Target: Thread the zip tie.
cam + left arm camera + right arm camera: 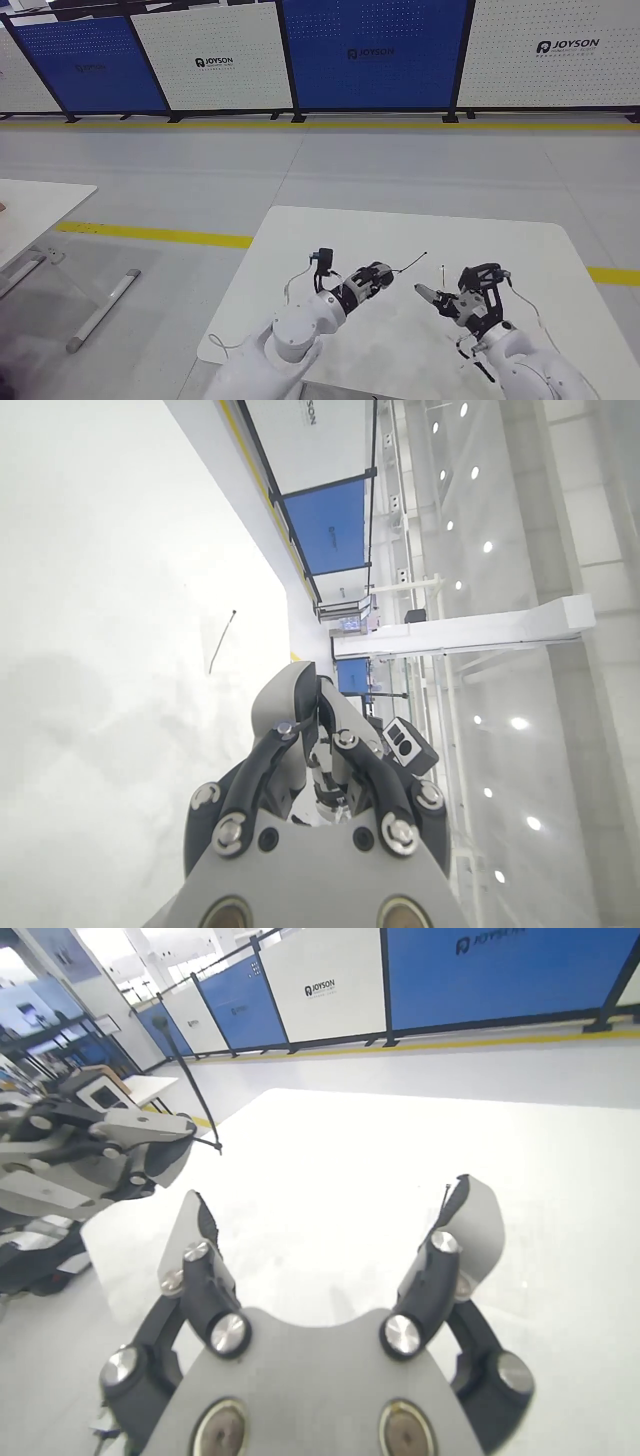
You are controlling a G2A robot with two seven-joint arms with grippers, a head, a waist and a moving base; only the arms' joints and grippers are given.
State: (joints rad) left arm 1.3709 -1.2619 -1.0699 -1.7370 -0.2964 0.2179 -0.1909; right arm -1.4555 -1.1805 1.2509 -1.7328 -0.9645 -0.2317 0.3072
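Over the white table (380, 1148), your left gripper (189, 1139) pinches the zip tie (187, 1073) aloft, likely for your spread right gripper (330, 1193).

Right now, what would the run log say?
left gripper: shut on zip tie | right gripper: open | zip tie: threaded with a second tie

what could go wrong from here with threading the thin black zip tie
1. The left gripper pinches the thin black plastic zip tie near one end; the long second tie through its head is unsupported, so it may sway or slip.
2. The right gripper is open and apart from the tie; closing on so thin a strap, it could miss or knock it aside.
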